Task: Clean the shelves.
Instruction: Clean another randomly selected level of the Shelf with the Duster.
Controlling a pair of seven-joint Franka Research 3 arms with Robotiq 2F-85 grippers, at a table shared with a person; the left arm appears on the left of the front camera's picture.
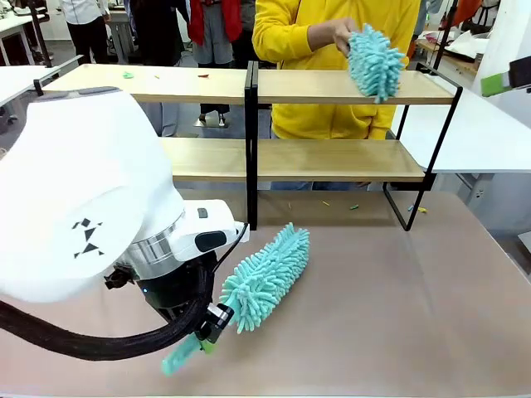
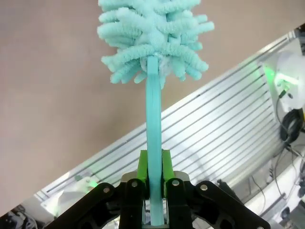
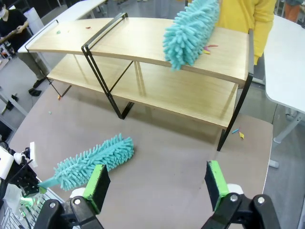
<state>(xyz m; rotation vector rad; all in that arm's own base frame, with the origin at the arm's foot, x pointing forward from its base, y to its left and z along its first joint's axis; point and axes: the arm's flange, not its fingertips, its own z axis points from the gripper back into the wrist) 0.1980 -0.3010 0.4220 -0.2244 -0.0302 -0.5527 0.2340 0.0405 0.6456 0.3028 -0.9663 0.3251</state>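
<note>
I am gripping the teal duster [image 1: 267, 278] by its flat handle [image 2: 153, 119], with the left jaws clamped on it between the green pads [image 2: 142, 164]. The shelves [image 1: 332, 159] are standing along the far side of the counter [image 1: 398, 290], their boards running left to right. From the left jaws at the near left, the duster's long axis is pointing far and rightward, toward the foot of the black centre post [image 1: 251, 149]. Its head is lying low over the counter, short of the lower board, so I judge the sweep belongs to my left arm. The right jaws are hanging wide apart and empty, above the near right. A person's hand [image 1: 342, 35] is working a second duster [image 1: 375, 62] on the right half of the top board. My own left arm is blocking the lower board's left end in the front view, and I cannot tell whether the head is touching the counter.
</note>
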